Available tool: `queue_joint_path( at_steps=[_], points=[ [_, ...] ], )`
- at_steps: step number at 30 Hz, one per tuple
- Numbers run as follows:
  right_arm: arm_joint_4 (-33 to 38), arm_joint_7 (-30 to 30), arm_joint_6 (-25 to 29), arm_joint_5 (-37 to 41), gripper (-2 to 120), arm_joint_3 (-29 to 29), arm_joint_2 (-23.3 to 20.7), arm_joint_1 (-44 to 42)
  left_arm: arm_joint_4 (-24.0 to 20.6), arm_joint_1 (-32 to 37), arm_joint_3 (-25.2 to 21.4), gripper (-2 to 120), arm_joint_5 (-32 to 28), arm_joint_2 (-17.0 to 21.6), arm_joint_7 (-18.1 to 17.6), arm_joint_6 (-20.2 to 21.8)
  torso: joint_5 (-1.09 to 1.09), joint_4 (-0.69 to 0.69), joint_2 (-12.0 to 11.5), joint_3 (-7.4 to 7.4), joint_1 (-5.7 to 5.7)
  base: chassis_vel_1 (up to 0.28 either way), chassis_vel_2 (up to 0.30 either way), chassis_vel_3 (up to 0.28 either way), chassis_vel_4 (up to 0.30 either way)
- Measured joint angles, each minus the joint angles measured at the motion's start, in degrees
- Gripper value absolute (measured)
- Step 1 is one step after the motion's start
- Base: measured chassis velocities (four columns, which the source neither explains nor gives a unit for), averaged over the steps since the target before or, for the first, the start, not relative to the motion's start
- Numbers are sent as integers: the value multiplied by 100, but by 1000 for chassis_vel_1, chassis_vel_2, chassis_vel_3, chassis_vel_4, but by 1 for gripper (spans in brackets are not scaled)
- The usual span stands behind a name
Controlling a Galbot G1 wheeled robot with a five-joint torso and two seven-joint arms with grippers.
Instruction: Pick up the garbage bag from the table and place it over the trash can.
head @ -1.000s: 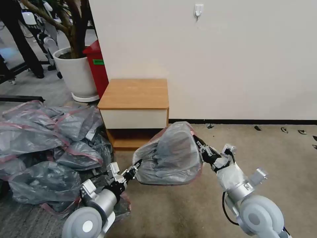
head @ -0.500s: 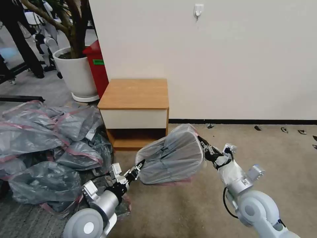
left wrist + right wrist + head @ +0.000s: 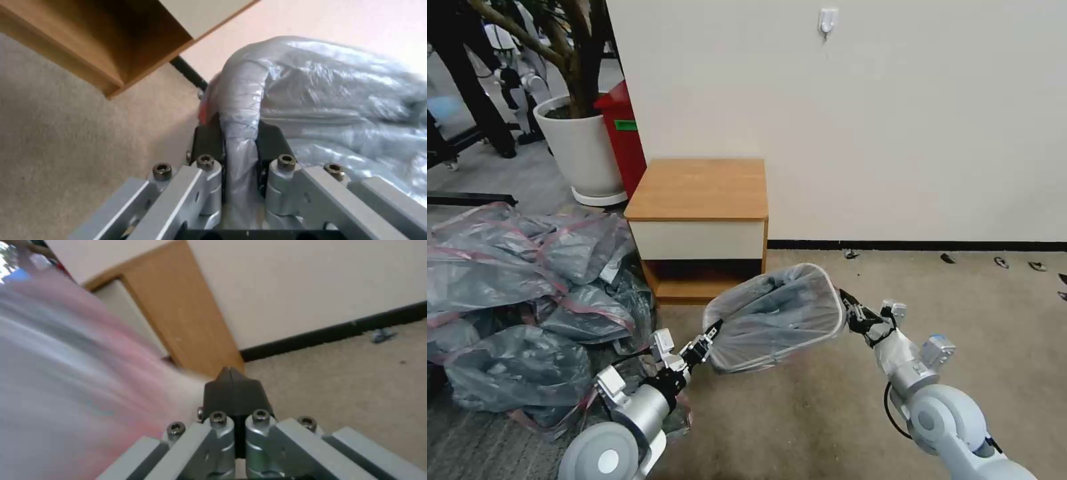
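Against the pale wall stands the counter [image 3: 697, 189], its wooden top bare, and to its left a big heap of grey bags [image 3: 520, 293] sprawls over the floor beside a white plant pot [image 3: 582, 153] and a tall red bin [image 3: 625, 137]. Just in front of the counter's open lower shelf, low over the carpet, the garbage bag [image 3: 774, 319] hangs stretched between both arms, its mouth pulled wide and facing up. It is drawn over a small trash can; the can's rim shows through the film.

It looks feather-light, limp and crinkly, a slippery film that would tear or slide if tugged hard, so the pink-banded rim is the sensible place to grip. That is where both hold it. The left pincer [image 3: 706, 342] is clamped on the rim's near-left end, the trash can's film-covered rim pinched between its dark pads [image 3: 208, 141]. The right pincer [image 3: 850, 311] grips the opposite, far-right edge, its jaws pressed together with film trailing from the tips.
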Motion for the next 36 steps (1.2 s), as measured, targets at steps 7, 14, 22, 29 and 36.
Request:
queue_joint_path(
  at_steps=[7, 14, 22, 29, 36],
  points=[
    [-71, -36, 19, -245, 0, 16, -15, -63, -6, 0, 16, 9, -3, -4, -2, -4, -1, 0, 0, 0, 0, 0, 0, 0, 0],
    [91, -51, 112, -563, 20, 76, 63, -152, 51, -73, -14, 9, 183, -11, -286, -34, -1, 0, 0, 0, 0, 0, 0, 0, 0],
    [432, 168, 540, -1730, 52, 371, 352, -359, 100, -145, -126, 9, 697, 133, -790, -21, -1, -1, 0, 0, 0, 0, 0, 0, 0],
    [1290, -41, 964, -2874, 72, 334, 265, -431, 19, -198, 12, 9, 1539, 207, -955, 32, -1, 0, 0, 0, 0, 0, 0, 0, 0],
    [2261, -468, 347, -4932, 43, -188, -688, -336, -40, -175, 415, 9, 3422, 442, -748, 225, 0, 0, 0, 0, 0, 0, 0, 0, 0]
  ],
)
